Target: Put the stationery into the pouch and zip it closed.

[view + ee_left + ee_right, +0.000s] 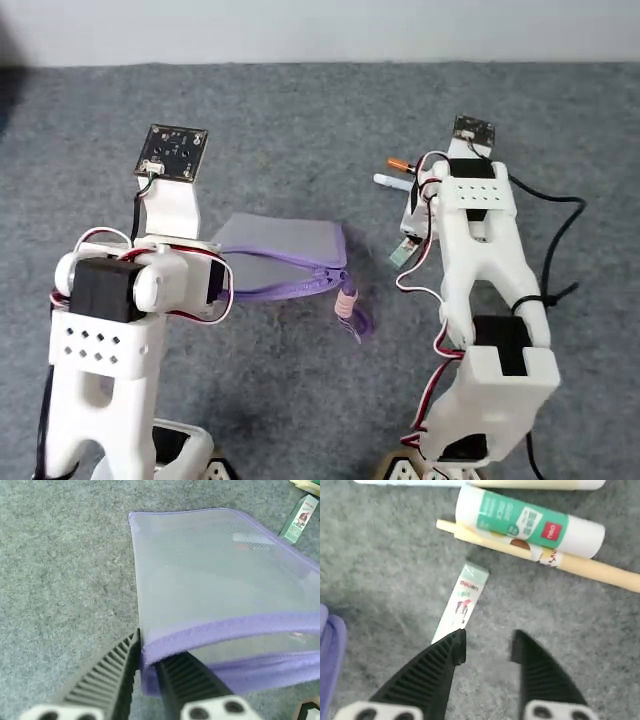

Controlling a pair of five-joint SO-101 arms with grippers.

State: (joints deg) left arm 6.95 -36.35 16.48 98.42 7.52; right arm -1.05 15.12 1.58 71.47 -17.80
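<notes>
A translucent purple mesh pouch (pixel 280 245) lies on the grey carpet, its zipper edge towards my base and a pink pull (pixel 347 300) hanging off it. My left gripper (pixel 149 652) is shut on the pouch (pixel 210 580), pinching the purple seam at one end. My right gripper (pixel 489 642) hangs open just above the carpet, one fingertip at the end of a small green-and-white box (pixel 460 605). Beyond the box lie a green-labelled glue stick (pixel 530 522) and a beige pen (pixel 580 569).
In the high view the small box (pixel 403 252) peeks out beside the right arm, with an orange-tipped pen (pixel 400 165) and a white stick (pixel 390 182) farther back. A corner of the pouch (pixel 329 645) lies near the right gripper. Grey carpet (pixel 300 120) covers the table.
</notes>
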